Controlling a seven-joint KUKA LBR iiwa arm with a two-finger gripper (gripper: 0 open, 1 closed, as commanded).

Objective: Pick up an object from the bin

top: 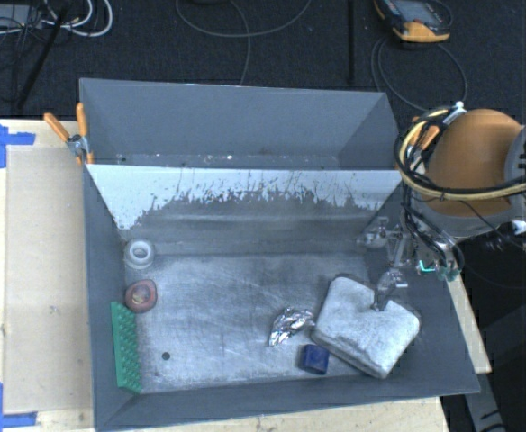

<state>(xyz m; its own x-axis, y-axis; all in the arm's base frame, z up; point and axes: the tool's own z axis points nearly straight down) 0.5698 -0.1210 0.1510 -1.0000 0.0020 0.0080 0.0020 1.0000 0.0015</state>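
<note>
Low at the right of the grey bin lies a pale, sponge-like pad. My pincer seems to touch its top: the approach step, I judge. I cannot tell how far open it stands. Next, grip the pad squarely, clear of the crumpled foil and the small blue block.

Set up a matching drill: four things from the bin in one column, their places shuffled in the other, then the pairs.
1. green ridged strip
2. blue block
3. crumpled foil
4. grey-white pad

A. under the pincer
B. along the bin's left wall
C. by the front wall, just in front of the foil
D. mid-floor, left of the pad

Pairs: 1-B, 2-C, 3-D, 4-A
</note>
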